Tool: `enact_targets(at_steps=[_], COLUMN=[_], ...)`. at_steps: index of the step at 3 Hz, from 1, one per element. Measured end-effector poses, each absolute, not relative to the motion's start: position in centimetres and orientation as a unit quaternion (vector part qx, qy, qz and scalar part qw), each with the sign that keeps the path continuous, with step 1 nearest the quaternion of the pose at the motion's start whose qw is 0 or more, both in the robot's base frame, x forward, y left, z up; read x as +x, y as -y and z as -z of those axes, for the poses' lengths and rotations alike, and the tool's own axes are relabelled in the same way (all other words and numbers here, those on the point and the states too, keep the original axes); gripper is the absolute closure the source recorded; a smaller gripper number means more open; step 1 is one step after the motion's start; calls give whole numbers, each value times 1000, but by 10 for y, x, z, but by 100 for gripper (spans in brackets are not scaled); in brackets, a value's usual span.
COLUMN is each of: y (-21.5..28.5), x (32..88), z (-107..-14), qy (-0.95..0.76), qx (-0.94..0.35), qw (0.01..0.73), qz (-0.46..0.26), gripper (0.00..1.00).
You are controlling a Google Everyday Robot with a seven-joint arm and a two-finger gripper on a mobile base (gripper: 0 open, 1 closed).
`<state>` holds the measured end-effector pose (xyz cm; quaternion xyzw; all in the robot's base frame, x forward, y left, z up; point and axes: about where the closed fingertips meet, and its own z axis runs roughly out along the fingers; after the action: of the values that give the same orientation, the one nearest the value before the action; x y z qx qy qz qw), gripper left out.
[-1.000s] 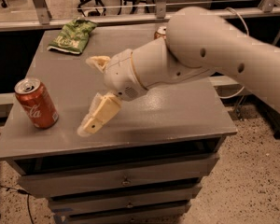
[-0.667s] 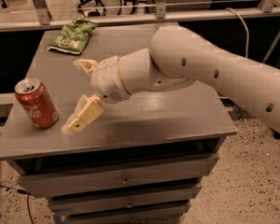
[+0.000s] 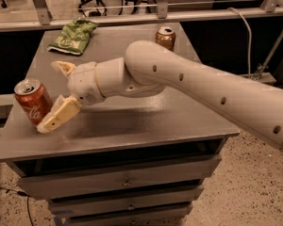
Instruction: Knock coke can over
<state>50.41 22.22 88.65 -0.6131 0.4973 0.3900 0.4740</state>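
Observation:
The coke can [image 3: 32, 101], red with white lettering and a silver top, stands near the left front edge of the grey table [image 3: 146, 121]. It leans slightly to the left in this view. My gripper [image 3: 48, 97] is just right of the can, low over the table, with its fingers spread open. The lower finger [image 3: 59, 117] lies against the can's lower right side. The upper finger [image 3: 62, 68] points past the can on its far side. The arm reaches in from the right across the table.
A gold-brown can [image 3: 165, 37] stands at the back of the table. A green chip bag [image 3: 73, 36] lies at the back left. The table has drawers [image 3: 125, 182] below. A metal rail [image 3: 146, 17] and office chairs are behind.
The gripper has moved left across the table toward the coke can; its lower finger now reaches the can's side. The can stays in about the same place.

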Motion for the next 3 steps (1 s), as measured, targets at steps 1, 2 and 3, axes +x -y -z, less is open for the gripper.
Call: enact_targets(at_steps=[1, 2, 3], y=[-251, -266, -264], x=[508, 509, 511], z=[-878, -872, -876], qy=[-485, -485, -490], qx=[-606, -598, -598], qw=[471, 465, 463], qz=[-418, -437, -433], gripper=[16, 40, 64])
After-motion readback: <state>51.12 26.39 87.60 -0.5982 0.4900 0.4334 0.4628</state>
